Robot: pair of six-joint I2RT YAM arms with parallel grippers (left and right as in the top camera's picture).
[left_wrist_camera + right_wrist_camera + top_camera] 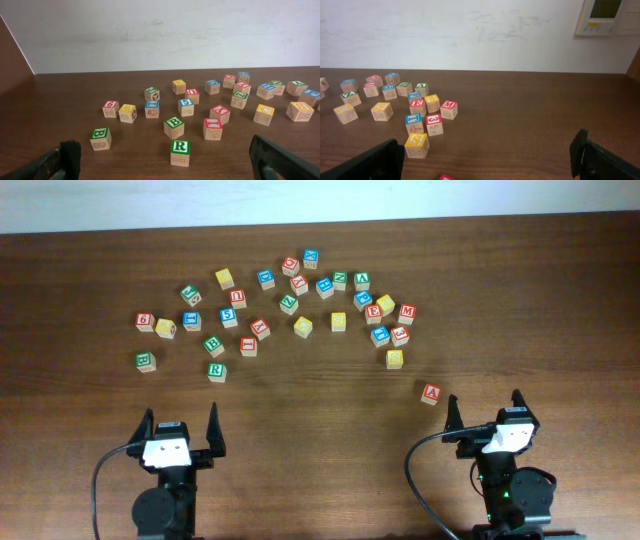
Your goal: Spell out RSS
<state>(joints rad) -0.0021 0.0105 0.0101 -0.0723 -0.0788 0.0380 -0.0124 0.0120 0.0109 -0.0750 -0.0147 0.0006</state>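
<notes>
Several lettered wooden blocks lie scattered across the far half of the brown table (320, 470). A green R block (216, 370) stands nearest my left gripper (180, 416) and lies straight ahead in the left wrist view (180, 152). A yellow S block (395, 358) sits left of and beyond my right gripper (484, 402); it also shows in the right wrist view (416, 144). Both grippers are open, empty and raised near the front edge. The left gripper (165, 167) and right gripper (487, 162) show wide-spread fingers. I cannot pick out a second S.
A green B block (145, 361) sits left of the R. A red block (431, 392) lies just ahead and left of the right gripper. A white wall runs behind the table.
</notes>
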